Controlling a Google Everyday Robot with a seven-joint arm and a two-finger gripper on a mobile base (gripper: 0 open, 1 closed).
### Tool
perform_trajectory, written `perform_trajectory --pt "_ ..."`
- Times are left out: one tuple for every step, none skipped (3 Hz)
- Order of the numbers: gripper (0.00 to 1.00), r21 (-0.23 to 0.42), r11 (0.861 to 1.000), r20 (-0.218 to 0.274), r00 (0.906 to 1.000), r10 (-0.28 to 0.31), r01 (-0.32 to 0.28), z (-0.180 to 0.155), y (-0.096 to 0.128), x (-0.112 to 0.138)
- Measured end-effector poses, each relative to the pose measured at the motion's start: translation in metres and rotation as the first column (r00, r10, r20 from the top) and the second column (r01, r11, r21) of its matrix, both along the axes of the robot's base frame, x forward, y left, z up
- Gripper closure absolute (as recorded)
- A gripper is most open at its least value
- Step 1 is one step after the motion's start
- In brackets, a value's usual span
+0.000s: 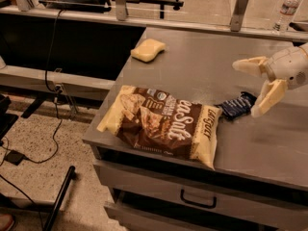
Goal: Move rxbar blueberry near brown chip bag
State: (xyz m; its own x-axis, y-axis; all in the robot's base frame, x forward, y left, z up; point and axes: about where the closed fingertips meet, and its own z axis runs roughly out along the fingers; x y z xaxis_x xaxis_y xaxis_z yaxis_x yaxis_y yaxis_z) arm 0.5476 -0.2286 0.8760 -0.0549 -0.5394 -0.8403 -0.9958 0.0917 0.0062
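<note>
The brown chip bag [163, 124] lies flat near the front edge of the grey table [202, 66], dark brown in the middle with cream ends and white "Sea Salt" lettering. The rxbar blueberry [236, 105], a small dark navy wrapper, lies on the table right beside the bag's right end. My gripper [252, 88] is at the right, just right of and slightly above the bar. Its two cream fingers [267, 97] are spread wide apart and hold nothing.
A yellow sponge [147, 49] lies at the table's back left. A water bottle [287, 8] stands at the far right back. A drawer with a handle [198, 199] is below the table's front edge. Cables run over the floor at left.
</note>
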Motion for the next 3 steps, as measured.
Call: perform_trajectory --pt "0.00 -0.008 1.000 0.003 1.0000 -0.002 0.002 0.000 0.000 0.000" --pt "0.00 -0.106 0.994 0.041 0.9989 -0.024 0.028 0.004 -0.009 0.005" --pt "0.00 -0.137 0.987 0.069 0.9950 -0.073 0.081 0.008 -0.031 0.008"
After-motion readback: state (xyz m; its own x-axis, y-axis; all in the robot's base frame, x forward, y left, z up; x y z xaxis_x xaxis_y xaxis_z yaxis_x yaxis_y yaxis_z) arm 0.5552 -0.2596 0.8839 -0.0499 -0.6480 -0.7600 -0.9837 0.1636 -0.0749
